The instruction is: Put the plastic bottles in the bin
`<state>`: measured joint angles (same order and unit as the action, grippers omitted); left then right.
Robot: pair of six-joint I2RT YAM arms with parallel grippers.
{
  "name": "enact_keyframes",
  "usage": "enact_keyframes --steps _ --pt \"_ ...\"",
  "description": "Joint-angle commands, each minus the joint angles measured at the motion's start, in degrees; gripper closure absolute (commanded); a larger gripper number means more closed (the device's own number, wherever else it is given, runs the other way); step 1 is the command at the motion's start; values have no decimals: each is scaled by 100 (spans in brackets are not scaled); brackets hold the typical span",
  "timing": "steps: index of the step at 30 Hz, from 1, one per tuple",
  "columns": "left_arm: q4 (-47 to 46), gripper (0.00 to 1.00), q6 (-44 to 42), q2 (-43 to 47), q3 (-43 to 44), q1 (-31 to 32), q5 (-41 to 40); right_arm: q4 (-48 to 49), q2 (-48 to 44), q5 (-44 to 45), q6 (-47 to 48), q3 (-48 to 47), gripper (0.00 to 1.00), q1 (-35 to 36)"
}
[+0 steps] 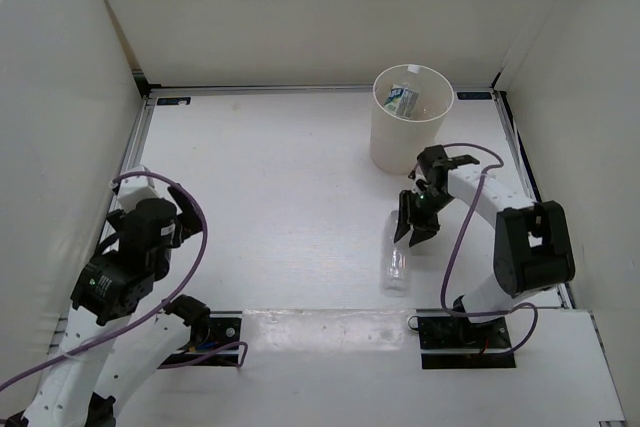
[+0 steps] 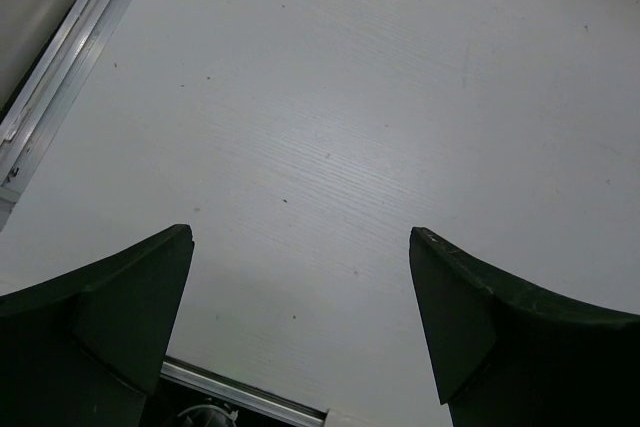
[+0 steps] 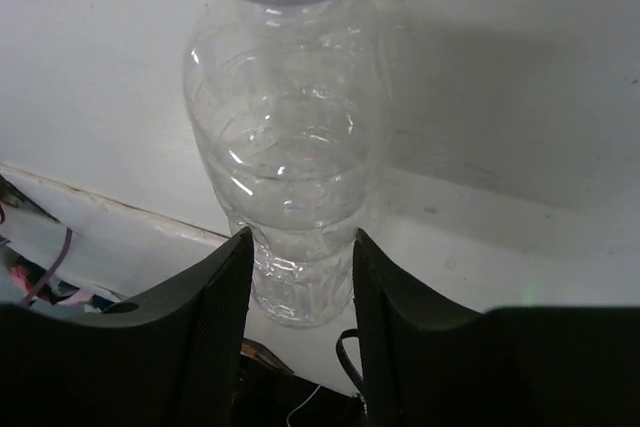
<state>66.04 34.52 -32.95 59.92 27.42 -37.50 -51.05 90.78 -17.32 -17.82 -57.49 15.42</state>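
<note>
The plain clear bottle [image 1: 397,265] lies near the table's front edge, and in the right wrist view [image 3: 285,127] its white cap points away from the camera. My right gripper [image 1: 415,219] [image 3: 300,239] is closing on the bottle's lower end, with a finger on either side. The cream-white bin [image 1: 381,137] stands at the back right, just beyond the right gripper. Inside it lies the clear bottle with the white-green label [image 1: 403,99]. The orange bottle and the blue-label bottle are not in view. My left gripper [image 1: 183,212] [image 2: 300,237] is open and empty over bare table at the left.
White walls close in the table on the left, back and right. A metal rail [image 2: 60,87] runs along the left edge. The arm bases and purple cables [image 1: 195,247] sit at the near edge.
</note>
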Motion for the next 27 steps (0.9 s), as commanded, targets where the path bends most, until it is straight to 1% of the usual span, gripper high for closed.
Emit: enact_keyframes --steps 1,2,4,5,7,12,17,21,27 --pt "-82 1 -200 -133 -68 -35 -91 -37 -324 98 7 300 98 31" --pt "-143 1 -253 -202 -68 -44 -91 -46 -498 80 7 457 100 49" --pt "-232 1 -305 -255 -103 -26 -82 -19 -614 -34 156 685 100 75" --pt "-336 1 -349 -299 -130 -35 -56 -11 -823 -61 261 748 100 93" --pt "-407 1 -419 -352 -165 -26 -30 16 -1026 -95 219 923 100 180" --pt "-838 1 -543 -510 -306 -35 84 34 -1291 -140 253 915 100 172" --pt "-1154 1 -798 -844 -270 -26 216 -11 -1300 -149 297 863 100 -74" --pt "-1286 1 -886 -1029 -191 -26 278 -2 -1282 -157 280 889 100 -66" --pt "-1287 1 -947 -1003 -218 -44 278 42 -1247 -158 288 898 100 -100"
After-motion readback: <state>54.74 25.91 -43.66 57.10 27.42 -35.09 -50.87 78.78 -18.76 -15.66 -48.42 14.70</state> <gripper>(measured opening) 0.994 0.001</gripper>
